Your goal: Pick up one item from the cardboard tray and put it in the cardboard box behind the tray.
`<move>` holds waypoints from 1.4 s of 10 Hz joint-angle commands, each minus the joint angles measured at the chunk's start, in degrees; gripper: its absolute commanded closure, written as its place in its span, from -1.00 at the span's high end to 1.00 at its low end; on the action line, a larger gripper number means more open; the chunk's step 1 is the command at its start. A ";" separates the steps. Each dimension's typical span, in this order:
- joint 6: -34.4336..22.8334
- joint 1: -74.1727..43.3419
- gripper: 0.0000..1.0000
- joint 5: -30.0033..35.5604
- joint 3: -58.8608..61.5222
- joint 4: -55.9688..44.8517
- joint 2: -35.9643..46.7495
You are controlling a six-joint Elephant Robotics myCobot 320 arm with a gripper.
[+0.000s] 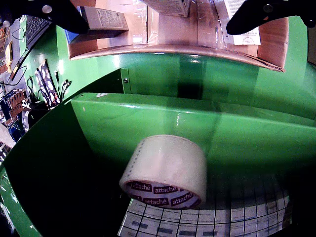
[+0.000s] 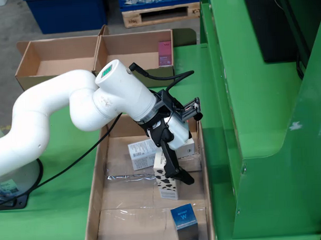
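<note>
Blue box [image 2: 183, 216]: sitting at the bottom of the fixed view, nearest the camera, in the cardboard tray [image 2: 96, 196]. It is standing clear of the arm, so it is not looking like the pick in hand.

Cow-patterned carton [image 2: 166, 187]: standing upright at the middle of the fixed view, further up the tray. One black finger [image 2: 179, 174] is reaching down just beside its top. I judge this to be the item being lined up. It is resting in the tray, not lifted.

Pincer [image 2: 189, 145]: spreading wide and gripping nothing. In the riding view its two fingers are showing as dark shapes in the upper corners, with the tray and its cartons between them [image 1: 158, 28]. The wide spread is probably leaving room to straddle a carton.

Tape roll [image 1: 165, 170]: filling the lower middle of the riding view, lying on its side against green metal, well apart from both fingers. I cannot tell where it is sitting in the fixed view, or what is holding it.

White labelled box [image 2: 142, 152]: lying flat just left of the pincer, partly under the wrist.

Worktop [image 2: 53, 208]: carrying the tray lengthwise, so the arm is working up its length.

Cardboard box [image 2: 127, 50]: waiting open at the top of the fixed view, behind the tray. A pink packet [image 2: 164, 52] is leaning at its right wall. Nothing is being carried toward it, so the drop is not yet begun.
</note>
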 commanded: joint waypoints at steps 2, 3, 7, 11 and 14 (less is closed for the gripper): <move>-0.20 0.43 1.00 -1.61 1.49 1.78 1.28; -0.20 0.43 1.00 -1.61 1.49 1.78 1.28; 4.00 -2.45 1.00 16.81 1.49 -20.19 8.78; 3.44 -2.11 1.00 19.64 1.49 -30.73 11.94; 3.44 -2.11 1.00 19.64 1.49 -30.73 11.94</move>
